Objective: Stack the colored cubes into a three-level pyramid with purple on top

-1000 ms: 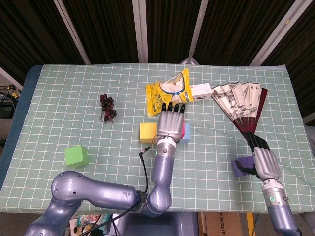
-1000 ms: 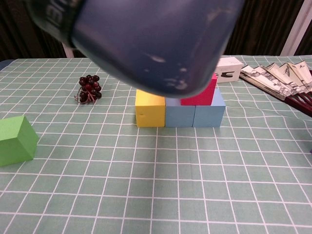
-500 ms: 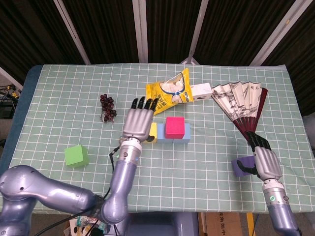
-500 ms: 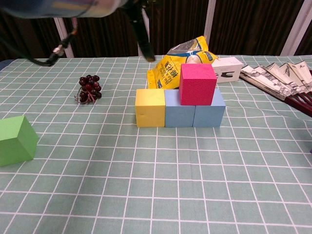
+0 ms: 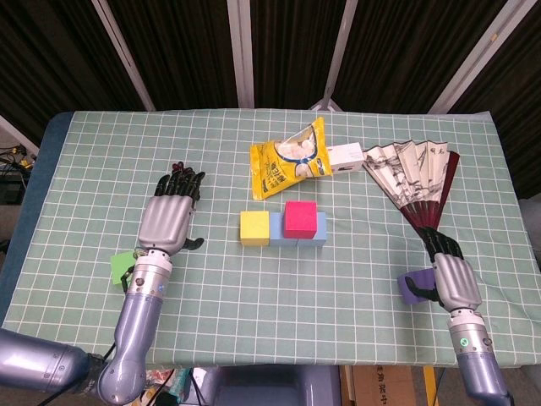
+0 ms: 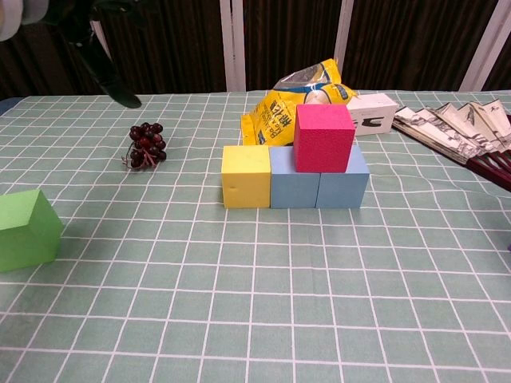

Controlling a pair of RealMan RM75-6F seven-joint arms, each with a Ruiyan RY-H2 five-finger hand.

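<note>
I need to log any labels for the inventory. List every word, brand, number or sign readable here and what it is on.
None can be read.
yellow snack bag: no legible print shows.
white box: a dark mark on its side, too small to read.
folding fan: painted pattern, any writing too small to read.

A yellow foam cube (image 6: 246, 176) is sitting at the left end of a touching row with two light blue foam cubes (image 6: 318, 188) near the middle of the green checked desk (image 5: 355, 279), and a pink foam cube (image 6: 323, 137) is resting on top of the blue pair. Behind the row, a yellow crinkled snack bag (image 5: 289, 157) is lying with a small white carton (image 5: 345, 156) just to its right and an opened paper folding fan (image 5: 418, 180) further right. A bunch of dark red grapes (image 6: 145, 144) is lying well to the left of the row, a green foam cube (image 6: 26, 229) is sitting nearer the front left edge, and a purple foam cube (image 5: 413, 288) is sitting far right at the front.
</note>
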